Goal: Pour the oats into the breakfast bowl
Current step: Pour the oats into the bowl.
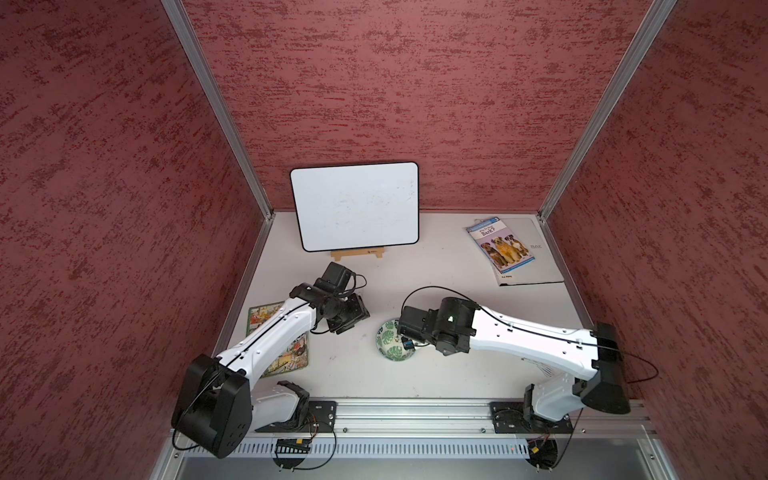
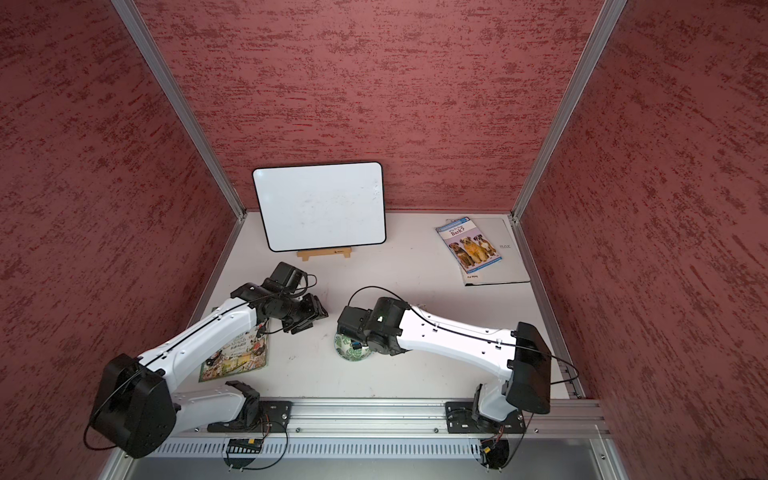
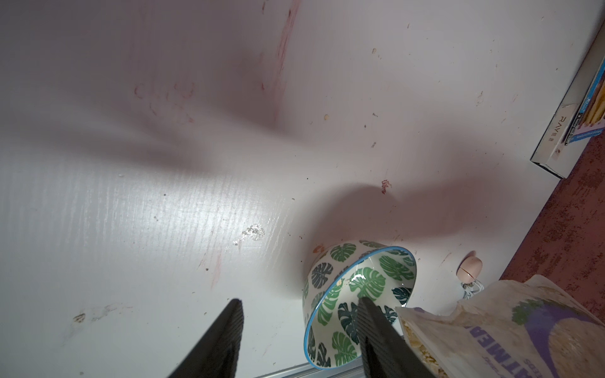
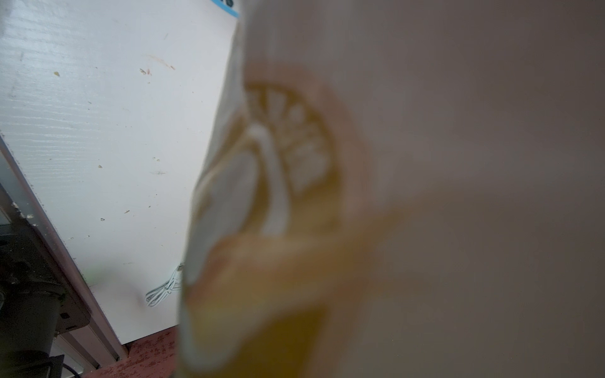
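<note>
Oats bag [image 3: 491, 330] just beside bowl [image 3: 323, 276]

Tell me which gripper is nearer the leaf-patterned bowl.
Right. The right gripper hangs over the bowl, with the oats bag by its rim. The left gripper stands open beside the bowl, apart from it.

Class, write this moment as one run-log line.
bag: held tilted, mouth at bowl rim | bowl: nearly empty | left gripper: open, empty | right arm: above bowl
</note>
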Robot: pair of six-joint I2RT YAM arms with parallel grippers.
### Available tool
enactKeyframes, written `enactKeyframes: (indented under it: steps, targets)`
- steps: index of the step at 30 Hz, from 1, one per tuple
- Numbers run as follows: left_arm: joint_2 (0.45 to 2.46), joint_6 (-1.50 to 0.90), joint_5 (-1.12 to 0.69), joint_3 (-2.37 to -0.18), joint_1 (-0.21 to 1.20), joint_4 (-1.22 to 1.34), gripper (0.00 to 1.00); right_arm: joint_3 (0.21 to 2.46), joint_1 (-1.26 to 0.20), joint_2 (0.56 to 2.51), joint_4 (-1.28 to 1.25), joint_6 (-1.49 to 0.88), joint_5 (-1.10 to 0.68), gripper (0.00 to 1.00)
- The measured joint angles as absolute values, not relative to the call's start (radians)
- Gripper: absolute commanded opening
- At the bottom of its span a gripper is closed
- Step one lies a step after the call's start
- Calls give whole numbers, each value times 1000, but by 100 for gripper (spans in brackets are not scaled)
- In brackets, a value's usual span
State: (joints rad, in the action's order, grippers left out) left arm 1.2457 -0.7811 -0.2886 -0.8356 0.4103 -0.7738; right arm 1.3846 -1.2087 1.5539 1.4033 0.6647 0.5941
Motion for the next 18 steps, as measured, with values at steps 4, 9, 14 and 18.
enactKeyframes:
  steps: [4,9,14,18]
  targets:
    - [1246,-773,-292,-836,404,-764,58,1373,-1216,1554,1384,674,625,26]
    - [1247,-768,-297,-835,397,-759,57,1341,-1219,1552,1358,694,671,27]
    - [1259,-764,-310,-835,392,-752,57,1272,-1235,1526,1305,730,726,27]
    - [1276,-761,-317,-835,390,-741,57,1248,-1258,1514,1275,755,763,27]
